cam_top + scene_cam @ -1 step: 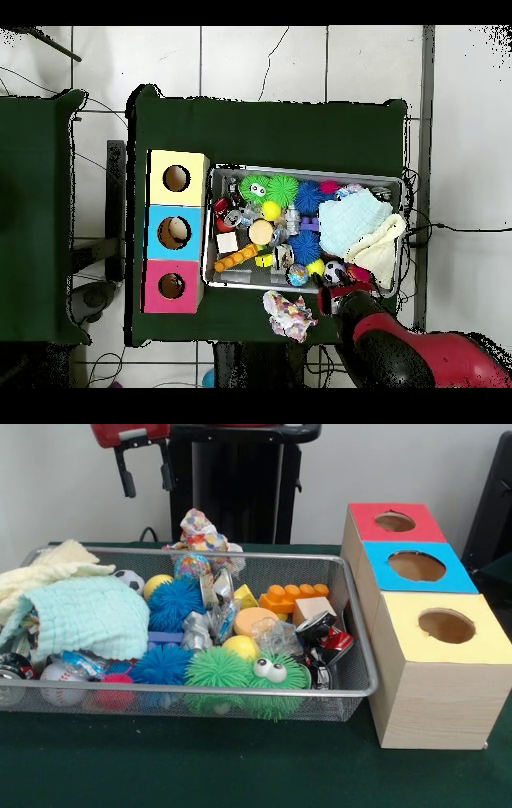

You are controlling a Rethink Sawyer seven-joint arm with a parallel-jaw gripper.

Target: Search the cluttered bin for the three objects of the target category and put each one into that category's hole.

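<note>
A wire-mesh bin (362,634) holds a heap of toys: two blue spiky balls (174,602), a green spiky ball (216,666), a green fuzzy ball with eyes (270,672), a yellow ball (240,646), an orange toy brick (294,596), a wooden block (312,610) and crushed red and black drink cans (328,636). A wooden box beside the bin has a red hole (394,522), a blue hole (416,566) and a yellow hole (446,626). My gripper (150,490) hangs open and empty, high above the bin's back edge. The overhead view shows the gripper (335,296) over the bin's rim.
A teal towel (88,616) and a cream cloth (48,568) cover the bin's left end. A small soccer ball (128,580), a baseball (62,682) and a pink spiky ball (116,692) lie there too. A crumpled colourful bundle (200,532) sits on the table behind the bin.
</note>
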